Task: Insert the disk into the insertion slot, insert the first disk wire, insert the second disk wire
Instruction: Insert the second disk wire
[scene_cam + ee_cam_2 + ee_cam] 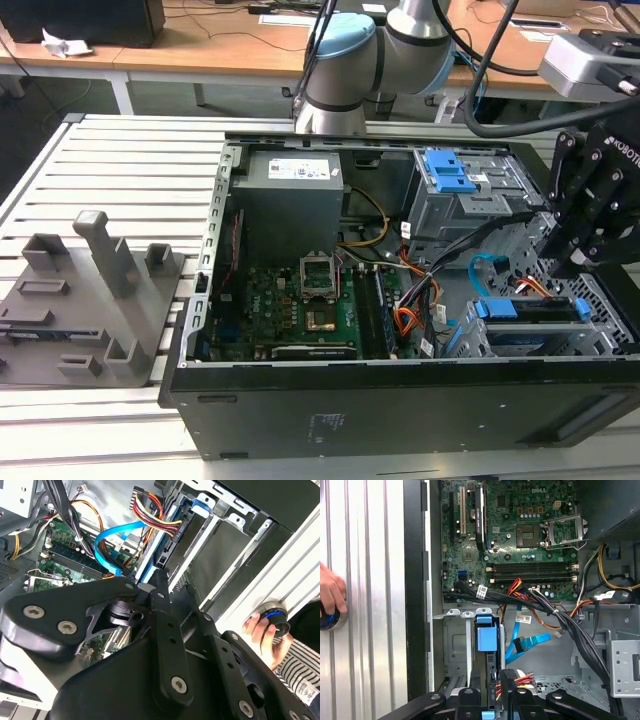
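Observation:
The disk (486,637), in a blue carrier, sits inside the insertion slot (454,647) of the light-grey cage (468,338) in the open computer case. My gripper (562,272) hangs over the disk's end, at the exterior view's right. Its black fingers (160,582) are part open near the plug of the first disk wire (156,511), a bundle of orange, yellow and dark wires (521,680) running to the disk's connector edge. The second disk wire (530,642), light blue and flat, loops free beside the disk (114,539), its dark plug lying loose.
A taller grey cage with a blue latch (450,172) stands behind the slot. Thick black cables (570,625) cross beside the motherboard (290,300). A person's hand (331,594) rests on a round blue-lit button on the slatted table. A grey fixture (95,290) lies at the exterior view's left.

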### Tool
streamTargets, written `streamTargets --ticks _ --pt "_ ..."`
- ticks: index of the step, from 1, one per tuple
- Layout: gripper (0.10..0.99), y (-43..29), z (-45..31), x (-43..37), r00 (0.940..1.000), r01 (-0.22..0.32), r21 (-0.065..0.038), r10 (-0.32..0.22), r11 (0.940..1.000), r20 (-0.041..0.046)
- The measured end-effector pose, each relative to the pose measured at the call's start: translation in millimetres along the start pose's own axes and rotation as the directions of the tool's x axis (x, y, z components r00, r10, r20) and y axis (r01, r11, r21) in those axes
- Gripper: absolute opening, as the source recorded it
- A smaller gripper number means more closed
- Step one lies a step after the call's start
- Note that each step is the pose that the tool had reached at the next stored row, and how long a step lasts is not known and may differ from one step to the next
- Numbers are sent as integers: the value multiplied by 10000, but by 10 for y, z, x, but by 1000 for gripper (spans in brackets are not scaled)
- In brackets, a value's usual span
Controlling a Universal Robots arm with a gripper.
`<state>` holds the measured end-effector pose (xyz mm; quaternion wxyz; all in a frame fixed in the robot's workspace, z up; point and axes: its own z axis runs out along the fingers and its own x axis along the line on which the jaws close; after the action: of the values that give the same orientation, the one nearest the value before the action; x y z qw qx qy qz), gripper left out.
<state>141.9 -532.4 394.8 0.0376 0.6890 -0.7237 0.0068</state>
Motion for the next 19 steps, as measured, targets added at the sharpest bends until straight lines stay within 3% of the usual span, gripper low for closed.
streamTargets --ticks 1,2,4,7,10,14,16,19 --pt "302 0 0 0 10000 22 2 -22 10000 -1" --pt "302 0 2 0 9988 482 30 -482 9988 -20" --pt "302 16 9 -25 9890 1480 91 -1480 9889 -54" --pt "302 166 38 -166 9889 1483 93 -1483 9889 -33" --pt "302 298 107 -230 9889 1488 94 -1488 9888 -35" --pt "302 321 214 -271 9848 1738 110 -1738 9847 -49" --pt "302 324 258 -377 9830 1837 115 -1837 9829 -64" --pt "302 323 302 -389 9810 1927 94 -1924 9812 -253"
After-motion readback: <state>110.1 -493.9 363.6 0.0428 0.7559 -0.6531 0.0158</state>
